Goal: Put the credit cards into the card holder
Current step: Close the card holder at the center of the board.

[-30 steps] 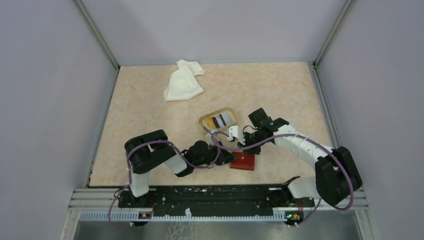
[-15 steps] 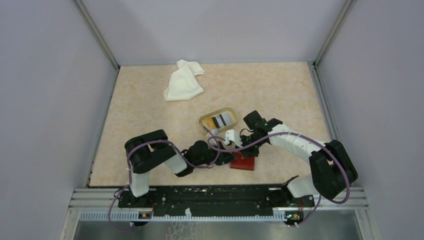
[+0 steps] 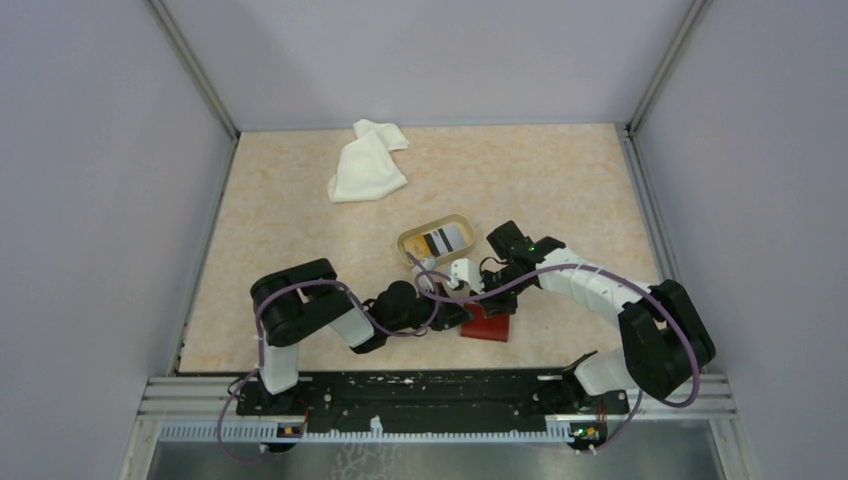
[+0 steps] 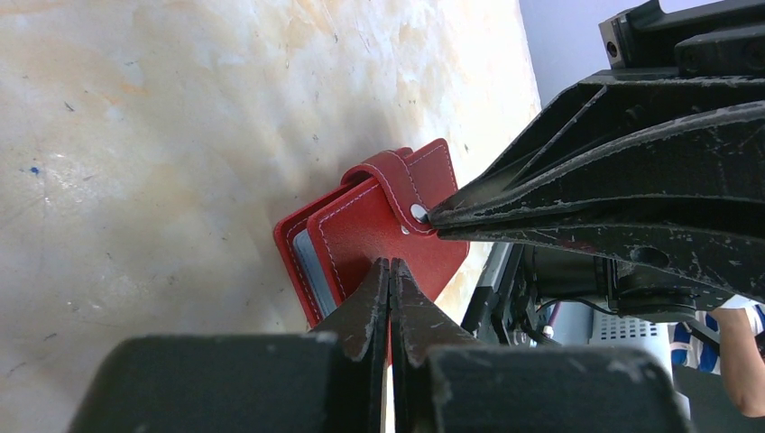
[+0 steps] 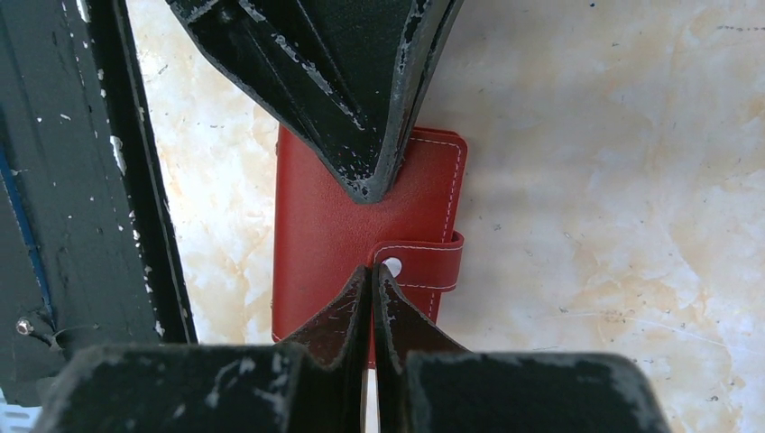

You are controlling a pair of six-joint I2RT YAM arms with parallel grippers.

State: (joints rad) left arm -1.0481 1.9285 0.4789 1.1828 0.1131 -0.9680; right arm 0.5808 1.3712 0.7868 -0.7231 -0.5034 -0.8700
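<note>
The red card holder (image 3: 489, 325) lies folded shut on the table, its strap wrapped over the cover. My left gripper (image 4: 390, 263) is shut, its joined tips pressed on the cover (image 4: 379, 225) below the snap (image 4: 418, 213). My right gripper (image 5: 373, 268) is also shut, its tips touching the strap right at the snap (image 5: 391, 266). Neither holds anything. The left fingers (image 5: 361, 135) reach in from the opposite side. A grey-blue pocket edge (image 4: 307, 257) shows inside the fold. Striped credit cards (image 3: 441, 240) lie in the tan dish.
The tan oval dish (image 3: 408, 243) sits just beyond the holder, close to the right arm's wrist. A crumpled white cloth (image 3: 367, 160) lies at the back left. The black mounting rail (image 3: 430, 390) runs along the near edge, close to the holder.
The right arm moved only slightly, its shut tips staying close to the holder's strap. The left gripper stayed on the cover, jaws still shut.
</note>
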